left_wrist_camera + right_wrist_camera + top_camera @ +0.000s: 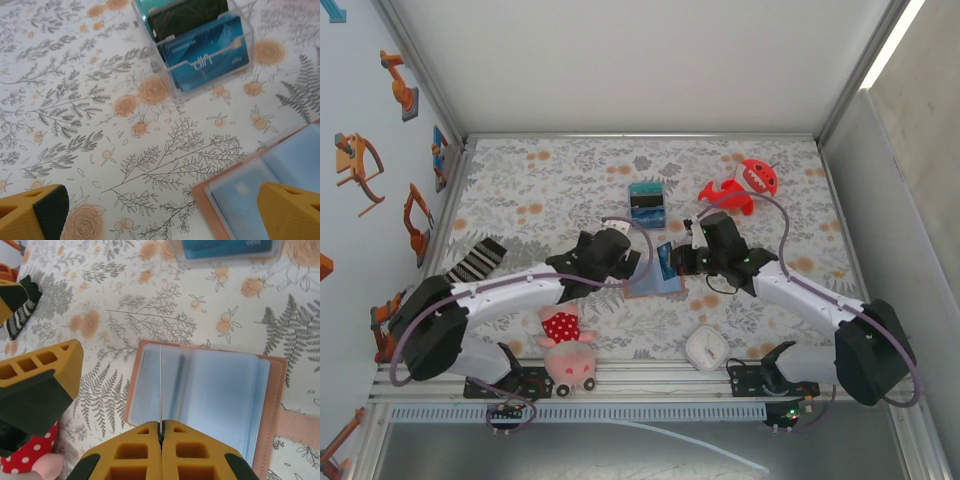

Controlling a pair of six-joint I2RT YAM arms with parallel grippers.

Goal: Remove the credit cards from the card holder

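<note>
Right end effector (161,434) pinched shut on a blue card; left end effector (160,200) wide open.

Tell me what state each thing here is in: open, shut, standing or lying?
Tan leather folding card holder: open, lying flat, blue sleeves up.
Blue card: held in the air above the holder.
Right gripper: shut on the blue card.
Left gripper: open, holding nothing.
Clear plastic box: open-topped, cards standing inside.
White square clock: lying face up.
Black-and-white striped sock: lying flat.
Pink plush pig: lying down.
</note>
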